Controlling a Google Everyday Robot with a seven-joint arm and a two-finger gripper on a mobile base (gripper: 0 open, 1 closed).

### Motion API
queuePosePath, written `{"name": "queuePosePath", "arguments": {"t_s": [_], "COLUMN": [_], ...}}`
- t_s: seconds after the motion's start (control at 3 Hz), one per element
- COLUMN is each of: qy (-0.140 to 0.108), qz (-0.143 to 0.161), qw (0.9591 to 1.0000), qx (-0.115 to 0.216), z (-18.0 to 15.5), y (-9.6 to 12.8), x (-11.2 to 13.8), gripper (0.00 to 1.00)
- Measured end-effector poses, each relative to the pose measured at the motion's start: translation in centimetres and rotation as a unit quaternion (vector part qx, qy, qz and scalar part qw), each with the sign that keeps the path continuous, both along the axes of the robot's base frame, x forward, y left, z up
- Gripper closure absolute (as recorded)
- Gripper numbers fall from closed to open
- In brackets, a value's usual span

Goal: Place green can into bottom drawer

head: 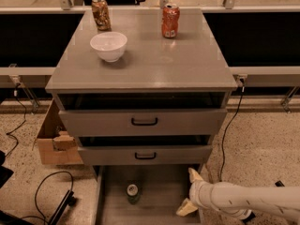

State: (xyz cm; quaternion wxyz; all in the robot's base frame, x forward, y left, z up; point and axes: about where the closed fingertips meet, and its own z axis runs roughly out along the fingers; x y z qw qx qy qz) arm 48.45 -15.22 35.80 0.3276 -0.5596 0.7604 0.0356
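The green can [133, 192] stands upright on the floor of the bottom drawer [159, 207], left of the middle; its silver top shows. The drawer is pulled out under the grey cabinet. My gripper [188, 191] is at the drawer's right side, well to the right of the can and apart from it. Its two pale fingers are spread wide, one tip up near the drawer's back right, the other low near the front. It holds nothing.
On the cabinet top [187, 64] stand a white bowl [108, 45], a brown-gold can [101, 13] and an orange-red can [170, 20]. The two upper drawers [144, 121] are slightly pulled out. A cardboard box [54, 142] and cables [47, 191] lie on the floor at left.
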Motion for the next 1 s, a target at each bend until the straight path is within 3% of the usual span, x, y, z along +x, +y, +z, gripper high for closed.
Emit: {"name": "queuePosePath", "arguments": {"t_s": [0.33, 0.67, 1.0], "qy": [-0.009, -0.039, -0.094], "qz": [0.000, 0.005, 0.006], "qw": [0.9958, 0.9897, 0.9844], "qx": [-0.091, -0.137, -0.148], "z": [3.8, 9.6, 17.4], "y": [-3.3, -4.6, -5.6], "x": [-0.5, -0.5, 0.7], "gripper": [0.00, 0.00, 0.00]}}
